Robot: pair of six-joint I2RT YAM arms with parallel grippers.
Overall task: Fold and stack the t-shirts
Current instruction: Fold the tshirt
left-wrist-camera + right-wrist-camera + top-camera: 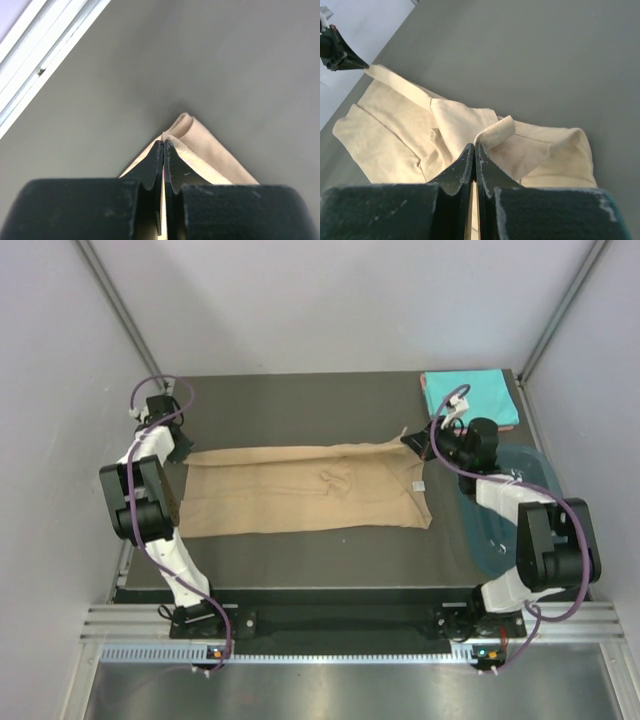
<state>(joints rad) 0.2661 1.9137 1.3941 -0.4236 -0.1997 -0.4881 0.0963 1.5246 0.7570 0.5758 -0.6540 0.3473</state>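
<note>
Teal tub (536, 472), dark table (300, 410)

— What lies on the dark table (300, 400)?
— A tan t-shirt (300, 490), stretched from the left fingers (155, 165) to the right fingers (465, 165).
— Anything else?
— A folded turquoise t-shirt (485, 400) just beyond the right fingers, and a teal tub (480, 530) under the right arm.

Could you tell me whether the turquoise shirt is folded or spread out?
Folded: the turquoise shirt lies as a neat rectangle at the table's far right corner.

No readable text anywhere.
Small pale tag (420, 485) on tan t-shirt (300, 490), too small to make out lettering.
</note>
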